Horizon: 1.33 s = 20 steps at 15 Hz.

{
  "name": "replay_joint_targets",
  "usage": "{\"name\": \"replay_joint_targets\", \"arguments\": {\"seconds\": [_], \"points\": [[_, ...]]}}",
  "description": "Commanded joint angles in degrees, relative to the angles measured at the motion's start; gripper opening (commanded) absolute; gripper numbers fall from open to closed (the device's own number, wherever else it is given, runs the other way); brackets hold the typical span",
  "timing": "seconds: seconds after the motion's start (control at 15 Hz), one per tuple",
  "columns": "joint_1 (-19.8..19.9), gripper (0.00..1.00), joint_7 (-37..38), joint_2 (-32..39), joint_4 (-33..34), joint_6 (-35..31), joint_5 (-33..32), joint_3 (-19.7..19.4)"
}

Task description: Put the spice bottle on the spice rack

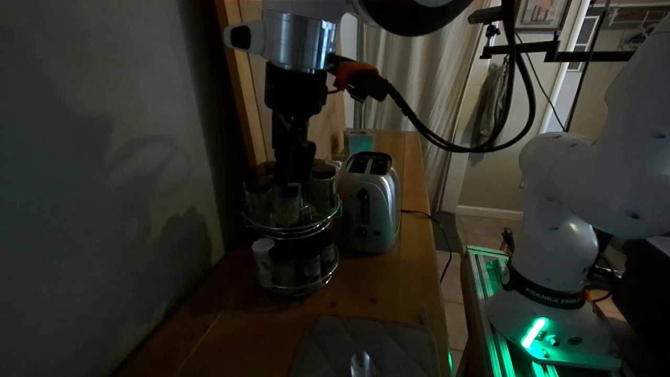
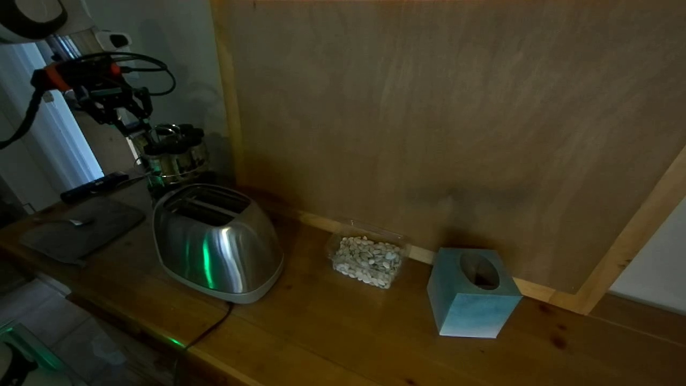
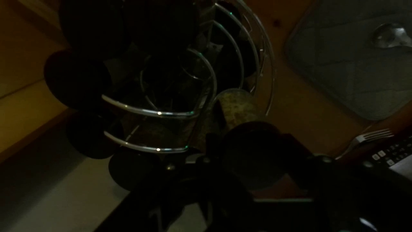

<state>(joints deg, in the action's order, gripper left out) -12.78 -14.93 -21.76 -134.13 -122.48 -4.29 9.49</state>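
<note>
While the hand (image 3: 251,143) grips the spice bottle (image 3: 238,108), the bottle's base should sit fully in the spice rack (image 1: 293,230) beneath the hand before release.

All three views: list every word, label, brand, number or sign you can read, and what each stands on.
"FRANKA EMIKA": on the dark band round the robot's base.
Keypad: key marks too blurred to read.
Jars on the spice rack: any labels too dark to read.
Nothing else is legible.
</note>
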Motion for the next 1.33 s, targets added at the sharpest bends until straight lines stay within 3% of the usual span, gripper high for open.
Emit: {"name": "replay_joint_targets", "arguments": {"seconds": [0.0,0.47,0.6,0.67,0.87,1.27], "points": [[0.0,0.27,-0.4,0.3,-1.1,-1.4,0.3,-0.8],[0.0,0.27,-0.6,1.1,-1.6,-1.0,0.6,-1.2],[-0.2,0.77,-0.9,1.4,-1.5,-1.0,0.9,-1.3],[-0.1,0.78,-0.7,1.5,-1.5,-1.0,0.8,-1.3],[-0.4,0.98,-0.5,1.2,-1.1,-0.9,0.5,-0.9],[-1.4,1.00,0.3,-0.3,0.4,0.1,-0.3,0.9]]}}
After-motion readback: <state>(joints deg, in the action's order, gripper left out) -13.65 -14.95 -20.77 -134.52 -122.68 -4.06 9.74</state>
